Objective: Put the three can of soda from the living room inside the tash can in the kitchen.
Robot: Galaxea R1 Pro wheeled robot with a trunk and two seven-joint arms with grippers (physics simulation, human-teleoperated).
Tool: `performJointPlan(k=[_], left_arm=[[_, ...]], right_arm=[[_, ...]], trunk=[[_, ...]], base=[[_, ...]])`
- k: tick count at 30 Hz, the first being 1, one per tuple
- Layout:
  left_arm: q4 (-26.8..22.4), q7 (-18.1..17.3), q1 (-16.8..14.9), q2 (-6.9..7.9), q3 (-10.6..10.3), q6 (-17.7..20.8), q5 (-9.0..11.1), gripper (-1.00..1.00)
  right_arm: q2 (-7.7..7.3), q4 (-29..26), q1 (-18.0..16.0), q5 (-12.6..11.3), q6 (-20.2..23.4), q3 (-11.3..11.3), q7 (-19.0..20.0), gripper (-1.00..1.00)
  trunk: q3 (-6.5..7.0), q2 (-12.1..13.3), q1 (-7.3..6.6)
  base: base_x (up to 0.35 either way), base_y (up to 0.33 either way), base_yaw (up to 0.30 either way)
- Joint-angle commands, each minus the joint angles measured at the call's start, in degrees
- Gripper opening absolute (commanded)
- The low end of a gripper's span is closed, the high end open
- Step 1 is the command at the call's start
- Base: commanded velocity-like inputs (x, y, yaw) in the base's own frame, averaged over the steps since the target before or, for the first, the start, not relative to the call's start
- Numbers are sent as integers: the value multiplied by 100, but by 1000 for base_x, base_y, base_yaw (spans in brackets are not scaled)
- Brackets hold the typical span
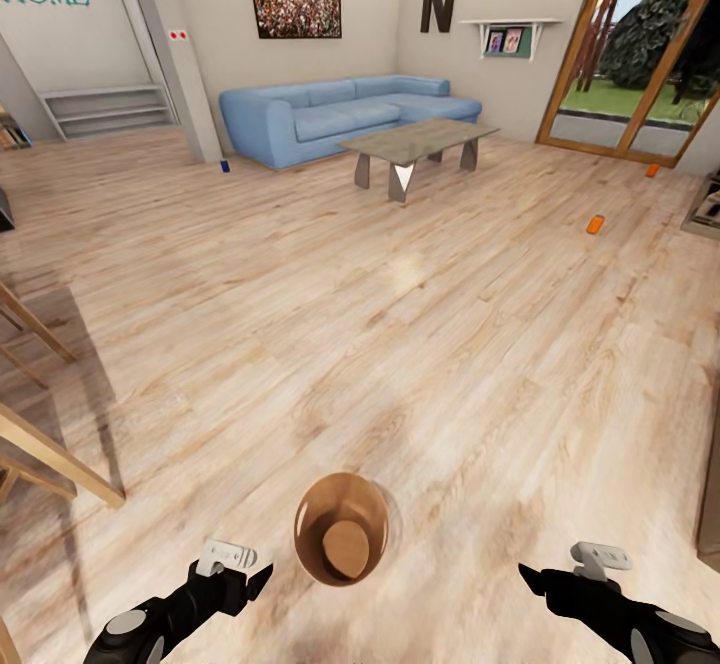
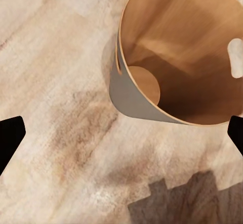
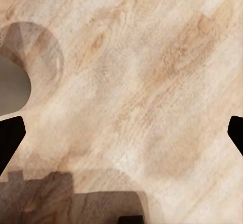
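A small round tapered bin (image 1: 341,529), grey outside with a smooth wood-toned inside and rim, stands upright on the pale, streaky wood-plank floor (image 1: 400,344) between the two black arms. Its round base disc shows at the bottom of the cone, and it looks empty. In the left wrist view the bin (image 2: 152,102) shows its thin grey wall, a glossy brown lining and a rounded slot handle cut near the rim.

The left gripper (image 1: 262,578) sits just beside the bin, its dark fingers spread wide in the left wrist view and clasping nothing. The right gripper (image 1: 528,578) hangs over bare floor, a little apart from the bin, and its fingertips likewise stand far apart at the edges of the right wrist view, empty.

Far across the room, a small blue cylindrical can (image 1: 225,166) stands on the floor near the end of the long blue upholstered sofa (image 1: 340,114). Two small orange cans lie well apart from it: one orange can (image 1: 595,225) on open floor, the other orange can (image 1: 652,170) nearer the wood-framed glass doors (image 1: 640,54). A low grey slab table (image 1: 418,141) on angular legs stands before the sofa.
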Motion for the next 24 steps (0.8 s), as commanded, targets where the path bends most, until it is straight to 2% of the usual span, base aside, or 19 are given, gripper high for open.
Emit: performJointPlan(k=[1, 19, 21, 24], left_arm=[[-3, -1, 0, 0, -1, 0, -2, 100], [-3, 2, 0, 0, -7, 0, -5, 100], [-3, 3, 0, 0, -7, 0, -5, 100], [-3, -1, 0, 0, -7, 0, -5, 100]], right_arm=[[-1, 0, 0, 0, -1, 0, 4, 100], [-4, 0, 0, 0, 5, 0, 27, 100], [-9, 0, 0, 0, -2, 0, 183, 100], [-12, 0, 0, 0, 1, 0, 189, 100]], trunk=[[-1, 0, 0], [-3, 0, 0], [-3, 0, 0], [-3, 0, 0]], base=[[0, 0, 0], [0, 0, 0], [0, 0, 0], [0, 0, 0]])
